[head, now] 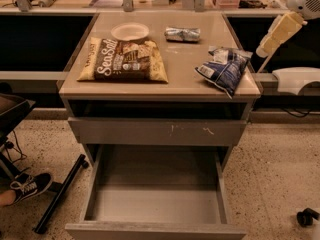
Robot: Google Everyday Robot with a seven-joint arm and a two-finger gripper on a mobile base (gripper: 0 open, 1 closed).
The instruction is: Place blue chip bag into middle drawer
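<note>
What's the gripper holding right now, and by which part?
Nothing that shows. The gripper hangs to the right of the cabinet top, apart from the blue chip bag, which lies on that top.

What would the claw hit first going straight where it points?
Probably the blue chip bag; the claw, off the table's right edge, points down-left toward it, though depth is unclear.

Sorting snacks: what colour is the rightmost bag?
Bag dark blue, white patches; camera view. Hand upper right.

Claw hangs right of the blue chip bag; middle drawer open below.
</note>
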